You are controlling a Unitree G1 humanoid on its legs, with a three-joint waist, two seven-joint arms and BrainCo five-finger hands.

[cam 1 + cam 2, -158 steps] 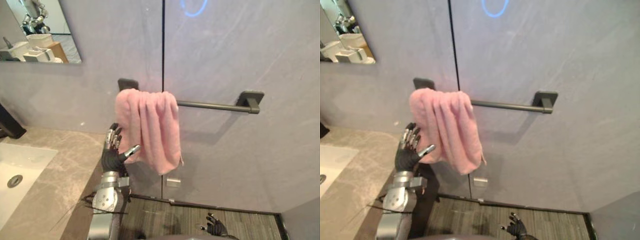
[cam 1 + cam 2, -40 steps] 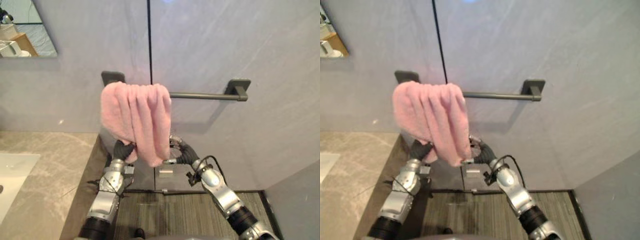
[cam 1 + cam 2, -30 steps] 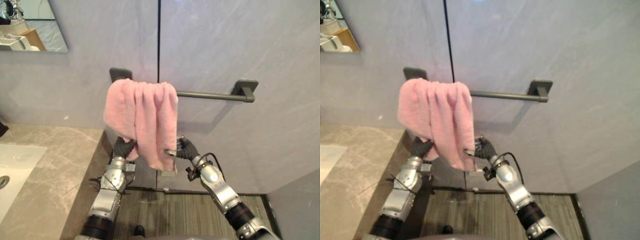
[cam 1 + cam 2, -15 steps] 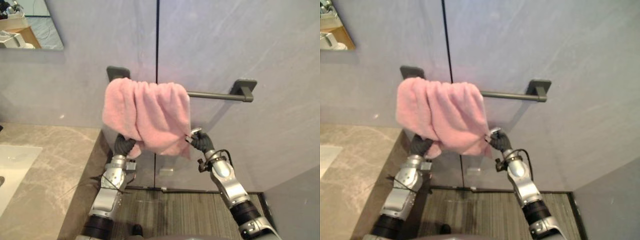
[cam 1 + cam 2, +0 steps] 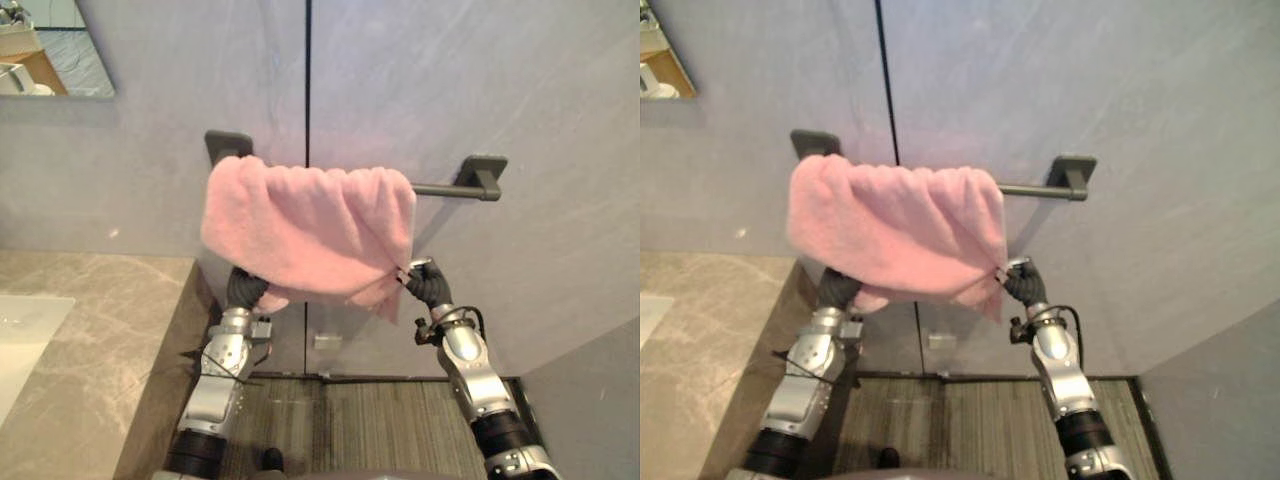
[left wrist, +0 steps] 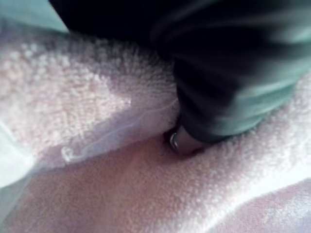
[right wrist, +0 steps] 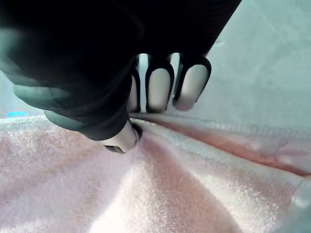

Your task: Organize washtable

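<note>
Towel (image 5: 310, 225) draped over bar (image 5: 440, 189), R hand (image 5: 422, 283) pinching its lower-right corner, L hand (image 5: 243, 290) tucked under left edge, grip can't tell; tug too hard sideways & cloth could slip the pinch or slide off the bar.

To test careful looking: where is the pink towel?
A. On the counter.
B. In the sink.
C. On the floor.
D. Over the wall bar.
D: the towel hangs over the bar, the right hand pinching its lower corner.
</note>
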